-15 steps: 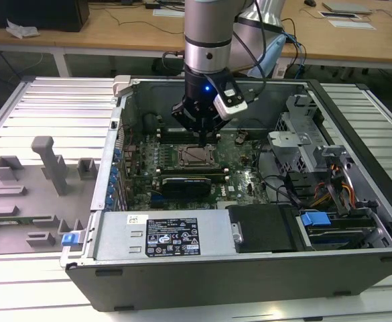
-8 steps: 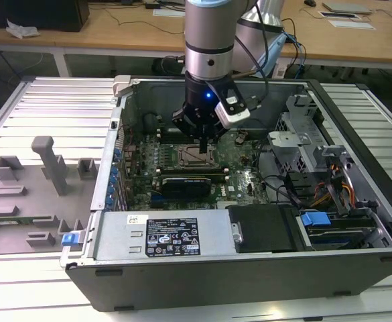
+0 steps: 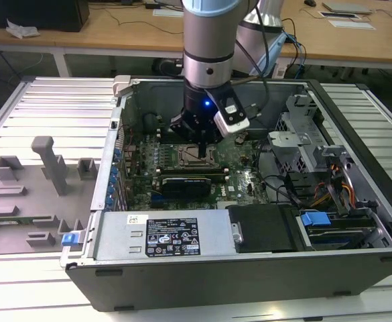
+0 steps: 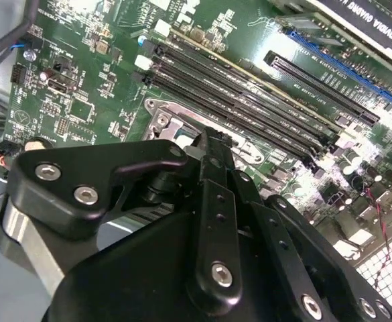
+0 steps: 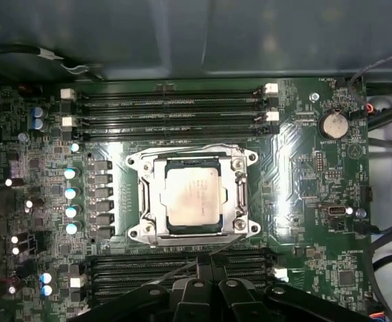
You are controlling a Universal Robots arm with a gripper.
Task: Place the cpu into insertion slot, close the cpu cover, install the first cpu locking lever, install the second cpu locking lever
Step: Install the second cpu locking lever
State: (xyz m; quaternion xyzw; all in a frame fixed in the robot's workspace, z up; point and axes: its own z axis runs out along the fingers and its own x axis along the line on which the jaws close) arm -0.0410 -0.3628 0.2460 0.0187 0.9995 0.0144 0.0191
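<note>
We see the gripper [image 5: 206, 265] with fingers pressed together, empty, just beside the slot [image 5: 137, 201]. The cpu [image 5: 193, 195] lies seated in that slot, the cover [image 5: 236, 196] down around it. We judge the cpu light, stiff, fragile; hold it by its edges.

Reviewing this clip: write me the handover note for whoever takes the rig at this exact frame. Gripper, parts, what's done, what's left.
Gripper: fingers together, holding nothing, poised low over the motherboard at the socket's edge, beside the memory slots.
Cpu: seated flat in the insertion slot.
Cpu cover: down over the chip, its frame around the silvery face.
Done: cpu placed, cover closed.
Left: locking levers. A thin lever slants across the memory slots by the fingertips, so at least one looks unlatched. The other's state I cannot tell.
</note>
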